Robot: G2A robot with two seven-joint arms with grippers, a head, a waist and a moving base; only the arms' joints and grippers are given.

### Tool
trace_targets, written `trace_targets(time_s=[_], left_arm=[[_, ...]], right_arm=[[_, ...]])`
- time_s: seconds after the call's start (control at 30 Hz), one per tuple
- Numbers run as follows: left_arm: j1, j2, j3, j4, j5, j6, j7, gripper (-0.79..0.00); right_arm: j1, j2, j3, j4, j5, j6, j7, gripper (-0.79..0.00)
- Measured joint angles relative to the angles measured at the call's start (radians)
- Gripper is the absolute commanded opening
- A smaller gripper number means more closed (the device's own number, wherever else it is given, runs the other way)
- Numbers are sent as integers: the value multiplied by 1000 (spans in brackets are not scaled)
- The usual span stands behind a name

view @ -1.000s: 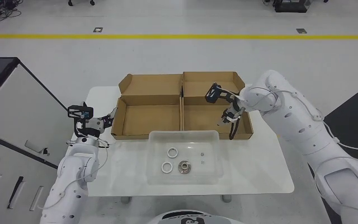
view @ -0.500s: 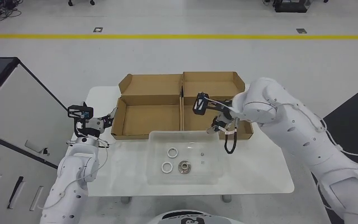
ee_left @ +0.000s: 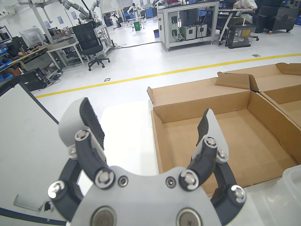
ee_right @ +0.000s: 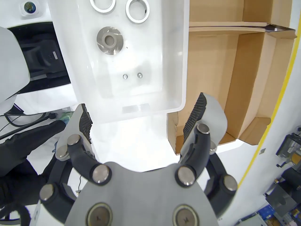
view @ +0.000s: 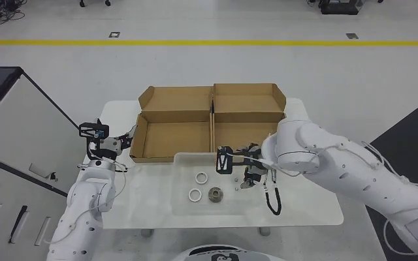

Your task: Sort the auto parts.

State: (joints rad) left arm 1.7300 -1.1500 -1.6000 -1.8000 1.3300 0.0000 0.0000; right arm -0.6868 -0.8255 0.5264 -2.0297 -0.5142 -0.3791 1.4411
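Shift: right gripper (ee_right: pixel 141 109) leaves brown cardboard box (view: pixel 241 134) at 1 o'clock, hovers over clear plastic tray (view: pixel 196 155), jaws spread, empty; next pick likely. Left gripper (ee_left: pixel 145 118) unmoved, jaws spread.

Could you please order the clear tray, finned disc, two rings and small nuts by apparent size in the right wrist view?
1. clear tray
2. finned disc and the two rings, too alike to rank
3. small nuts, smallest
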Motion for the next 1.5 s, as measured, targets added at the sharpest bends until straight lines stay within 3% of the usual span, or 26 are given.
trace_targets(time_s=[0.2, 0.47, 0.63, 0.83, 0.97, 1.5], left_arm=[[0, 0, 0, 0, 0, 0, 0, 0], [0, 0, 0, 0, 0, 0, 0, 0], [0, 0, 0, 0, 0, 0, 0, 0], [0, 0, 0, 0, 0, 0, 0, 0], [0, 0, 0, 0, 0, 0, 0, 0], [0, 0, 0, 0, 0, 0, 0, 0]], right_arm=[[12, -3, -69, 14, -1, -1, -1, 0], [10, -59, -161, 69, -42, 14, -26, 0], [16, -91, -193, 114, -44, 18, -34, -197], [21, -119, -220, 159, -54, 24, -18, -348], [22, -134, -231, 185, -59, 24, -13, -391], [30, -188, -284, 252, -79, 38, 38, -416]])
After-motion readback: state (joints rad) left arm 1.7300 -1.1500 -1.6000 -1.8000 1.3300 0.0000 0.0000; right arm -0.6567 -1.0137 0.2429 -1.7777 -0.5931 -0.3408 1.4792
